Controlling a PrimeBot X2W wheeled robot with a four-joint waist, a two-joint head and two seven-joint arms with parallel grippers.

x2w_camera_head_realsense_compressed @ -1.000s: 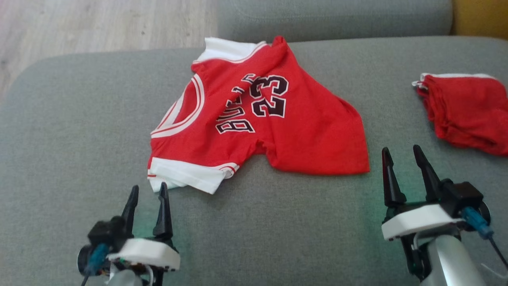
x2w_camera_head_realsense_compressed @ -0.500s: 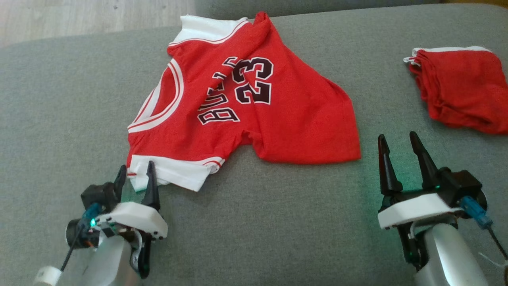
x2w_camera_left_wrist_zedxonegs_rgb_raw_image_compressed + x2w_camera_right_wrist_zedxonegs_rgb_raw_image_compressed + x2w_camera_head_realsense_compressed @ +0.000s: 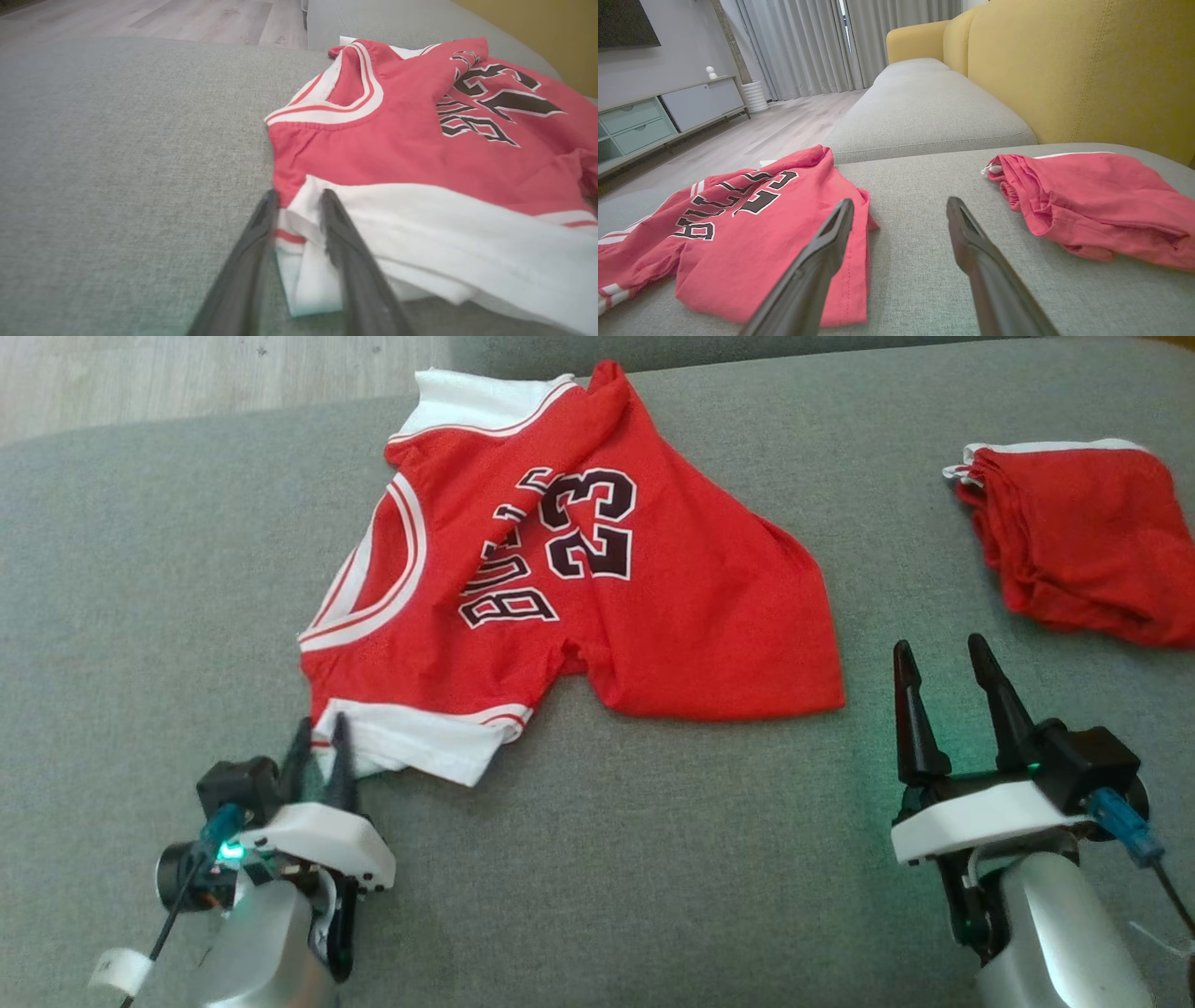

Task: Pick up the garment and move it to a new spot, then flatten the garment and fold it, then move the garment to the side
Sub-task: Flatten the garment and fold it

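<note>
The garment point(image 3: 597, 597) is a red jersey with white trim and a black "23", lying crumpled on the grey sofa cushion point(image 3: 653, 859). My left gripper point(image 3: 320, 747) is at its near-left white sleeve corner. In the left wrist view, that gripper point(image 3: 299, 200) has its fingers drawn close, with a fold of white sleeve of the jersey point(image 3: 420, 154) between them, not yet pinched. My right gripper point(image 3: 938, 658) hovers open just right of the jersey's near-right hem, holding nothing. The right wrist view shows this gripper point(image 3: 901, 207) with the jersey point(image 3: 738, 233) to its left.
A second red cloth item point(image 3: 1074, 532), bunched up, lies at the cushion's far right, also seen as a red bundle point(image 3: 1087, 205) in the right wrist view. A yellow sofa back point(image 3: 1064, 70) rises behind it. Wooden floor point(image 3: 187, 373) lies beyond the cushion's far-left edge.
My left gripper has gone forward onto the white sleeve corner and its fingers have narrowed around the fabric. The camera has tilted down. The right gripper stays open.
</note>
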